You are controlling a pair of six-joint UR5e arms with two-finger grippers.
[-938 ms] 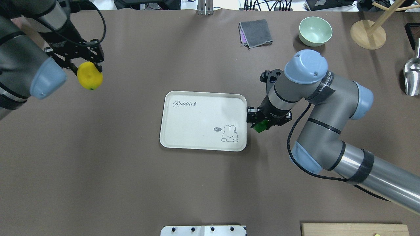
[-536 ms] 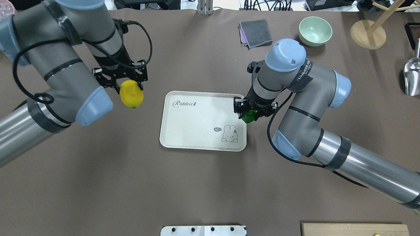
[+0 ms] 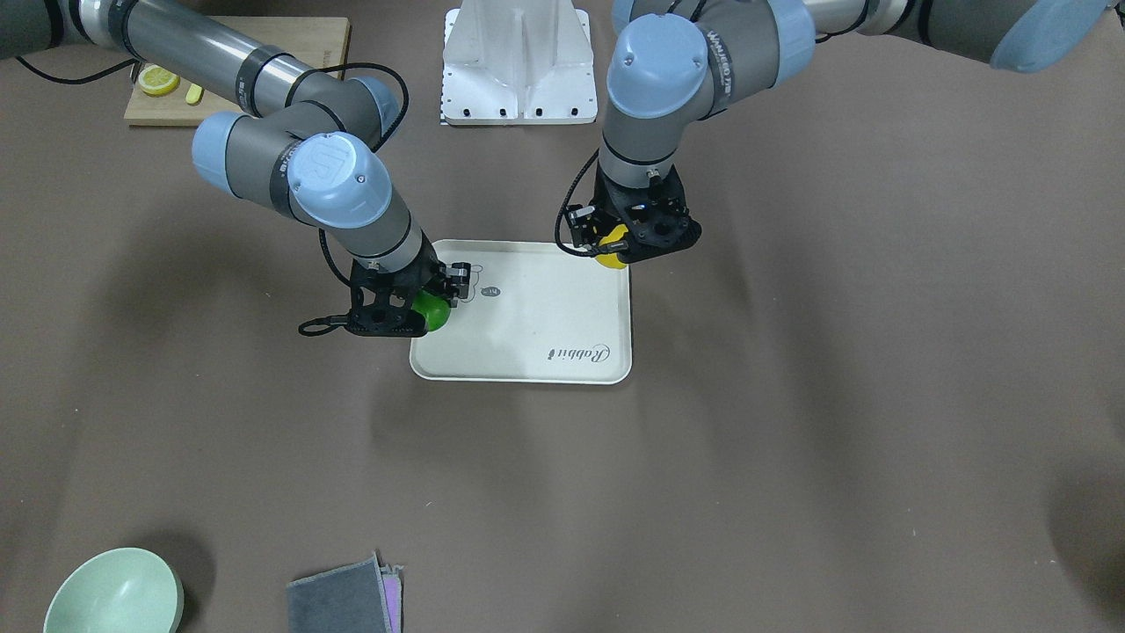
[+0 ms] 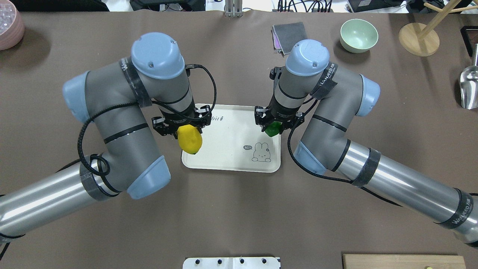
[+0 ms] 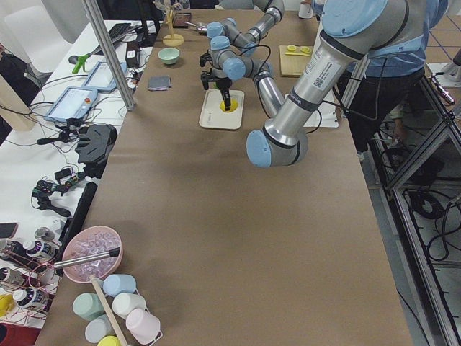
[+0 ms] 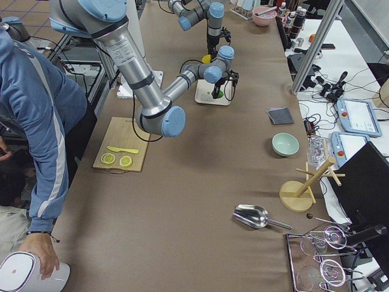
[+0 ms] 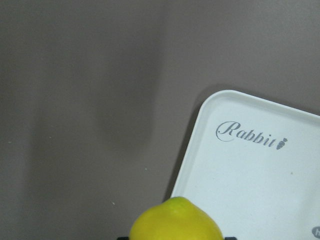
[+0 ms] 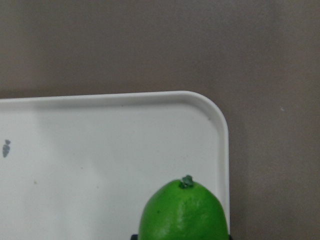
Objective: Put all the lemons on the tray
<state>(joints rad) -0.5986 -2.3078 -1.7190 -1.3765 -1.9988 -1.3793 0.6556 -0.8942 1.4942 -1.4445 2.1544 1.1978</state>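
one tray (image 4: 231, 134), middle of the desk (image 4: 239, 209), one yellow lemon (image 4: 189, 140) clamped in left pincer (image 4: 183, 127), one green lemon (image 4: 272, 129) gripped in right pincer (image 4: 278, 122)

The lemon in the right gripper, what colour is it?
That lemon is bright green, seen best in the right wrist-mounted view.

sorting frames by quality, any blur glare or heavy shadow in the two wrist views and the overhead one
Left wrist view: the tray print is sharp, the yellow lemon slightly soft, a broad dim shadow bands the table. Right wrist view: the green lemon is fairly crisp, no glare. Overhead view: even light, bright reflection only on the metal scoop and the arms' silver tubes.
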